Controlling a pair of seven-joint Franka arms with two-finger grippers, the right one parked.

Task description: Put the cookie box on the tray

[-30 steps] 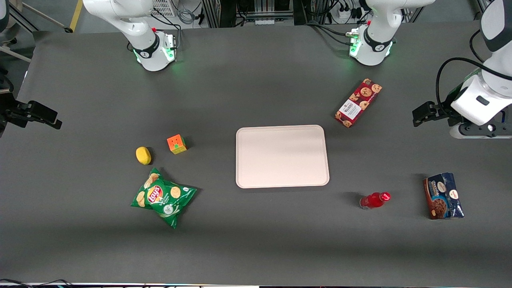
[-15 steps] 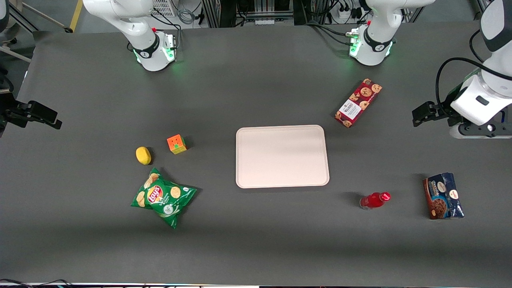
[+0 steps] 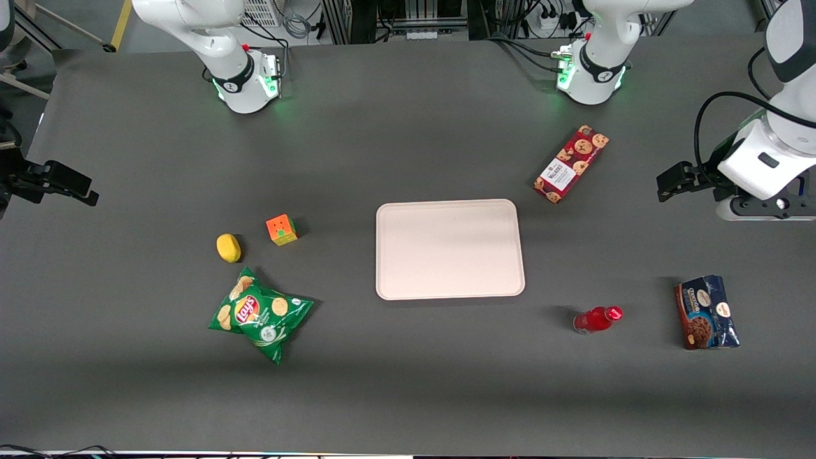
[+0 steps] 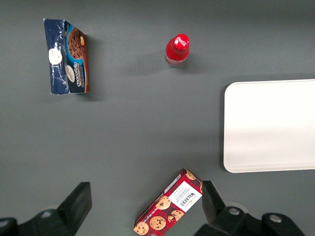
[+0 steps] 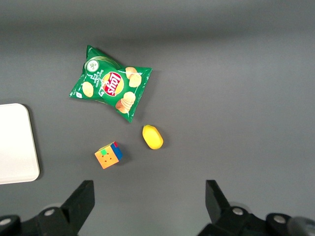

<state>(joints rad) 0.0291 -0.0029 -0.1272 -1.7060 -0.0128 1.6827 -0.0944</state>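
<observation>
The cookie box (image 3: 706,312), a dark navy package with a brown cookie picture, lies flat on the table toward the working arm's end, nearer the front camera than the tray. It also shows in the left wrist view (image 4: 66,56). The cream-white tray (image 3: 449,248) lies mid-table with nothing on it; part of it shows in the left wrist view (image 4: 270,125). My left arm's gripper (image 3: 666,185) hangs above the table, farther from the front camera than the cookie box and well apart from it. Its fingers (image 4: 78,206) stand wide open and hold nothing.
A long red cookie box (image 3: 572,164) lies under the gripper's view (image 4: 170,209). A red bottle (image 3: 597,319) lies between the tray and the cookie box. A green chips bag (image 3: 260,315), a lemon (image 3: 228,247) and a colour cube (image 3: 282,229) lie toward the parked arm's end.
</observation>
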